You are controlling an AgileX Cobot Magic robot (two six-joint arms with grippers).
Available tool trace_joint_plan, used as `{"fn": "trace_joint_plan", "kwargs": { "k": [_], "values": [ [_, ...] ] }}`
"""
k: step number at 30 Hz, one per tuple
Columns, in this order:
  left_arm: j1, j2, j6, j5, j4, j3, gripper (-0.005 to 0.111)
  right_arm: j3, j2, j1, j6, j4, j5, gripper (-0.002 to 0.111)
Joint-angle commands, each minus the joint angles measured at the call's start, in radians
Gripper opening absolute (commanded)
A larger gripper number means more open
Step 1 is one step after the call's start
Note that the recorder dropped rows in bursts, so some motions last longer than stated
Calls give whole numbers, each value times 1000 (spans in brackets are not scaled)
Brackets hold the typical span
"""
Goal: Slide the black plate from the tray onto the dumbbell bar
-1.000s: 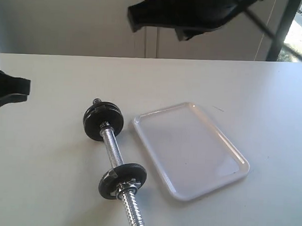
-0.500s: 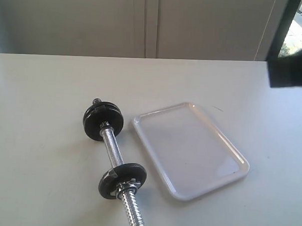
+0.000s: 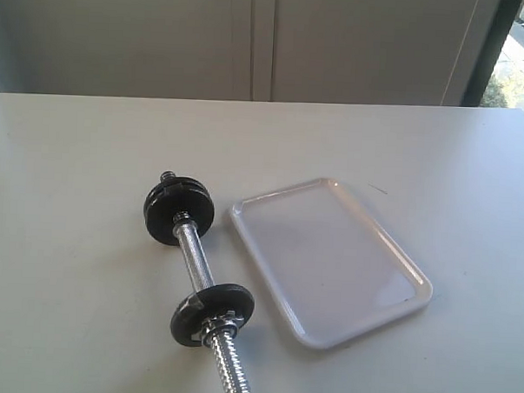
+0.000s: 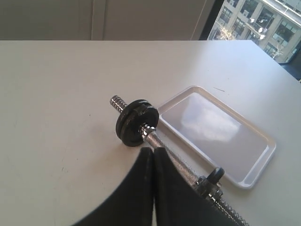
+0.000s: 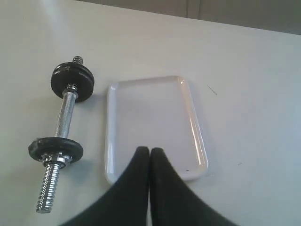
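- Desk [image 3: 72, 153]: pale, matte. It carries two items side by side near the middle.
- Dumbbell bar [image 3: 194, 259]: lies flat on the desk, left of the tray. It runs from far-left to near-right, and its coarse-threaded near end passes off the near edge of the exterior view. The smooth chrome middle is bare between two black discs.
- Black plate [image 3: 179, 212]: on the bar at its far end, standing on edge with the rod through its hole. The black mass there looks doubled, two layers face to face. I cannot tell for sure which layer is the plate. A short threaded stub [image 3: 167, 177] sticks out beyond it on the far side.
- Near disc [image 3: 214, 309]: thinner and tilted a little, with a silver star nut [image 3: 220, 325] against its near face.
- Tray [image 3: 329, 260]: white, low rim, rounded corners, set at an angle with its long sides running far-left to near-right. Its left long rim lies just beside the bar. The right wrist view shows a gap between the near disc and this rim.
- Left end effector [image 4: 153, 149]: black fingers [image 4: 141, 188] pressed together, nothing between them. In its own view it overlaps the bar's middle, between the two discs. It is well above the desk.
- Right end effector [image 5: 149, 150]: fingers together as well, gripping nothing. It is seen over the near part of the tray.
- Background: pale panelled wall beyond the far desk edge, with a window at far right.
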Motion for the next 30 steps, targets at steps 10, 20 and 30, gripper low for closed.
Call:
{"fn": "trace_joint_plan", "kwargs": {
  "k": [10,20,30],
  "values": [
    [5,-7,-1,18,-12,5,0,6,-21,-4,5,-7,-7,0],
    [5,-7,-1,18,-12,5,0,6,-21,-4,5,-7,-7,0],
    [154,-156,-1,18,-12,5,0,6,-21,-4,5,-7,-5,0]
  ]
}}
